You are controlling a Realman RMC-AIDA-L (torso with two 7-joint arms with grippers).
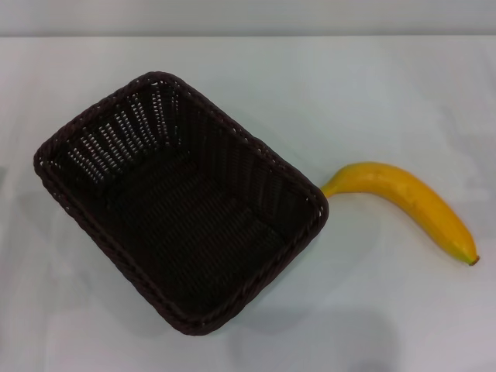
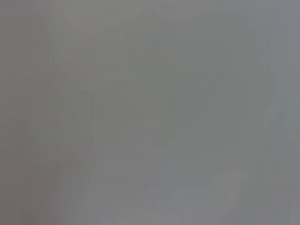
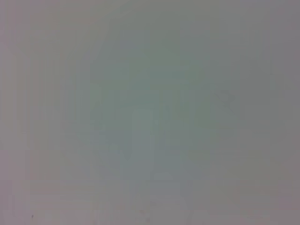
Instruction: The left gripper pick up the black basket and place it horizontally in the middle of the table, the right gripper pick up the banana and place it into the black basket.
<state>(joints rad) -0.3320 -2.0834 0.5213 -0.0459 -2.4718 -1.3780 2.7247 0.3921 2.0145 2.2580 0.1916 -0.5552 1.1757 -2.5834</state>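
Note:
The black basket (image 1: pixel 182 205) is a large dark woven rectangle. It lies on the white table (image 1: pixel 387 101) left of centre in the head view, turned diagonally, and it is empty. The banana (image 1: pixel 411 203) lies on the table to the right of the basket, its stem end almost touching the basket's right corner and its dark tip pointing to the right. No gripper and no arm shows in the head view. Both wrist views show only a plain grey surface with none of the task's things.
The table's far edge (image 1: pixel 248 36) runs across the top of the head view with a grey wall behind it. Bare white table lies all around the basket and banana.

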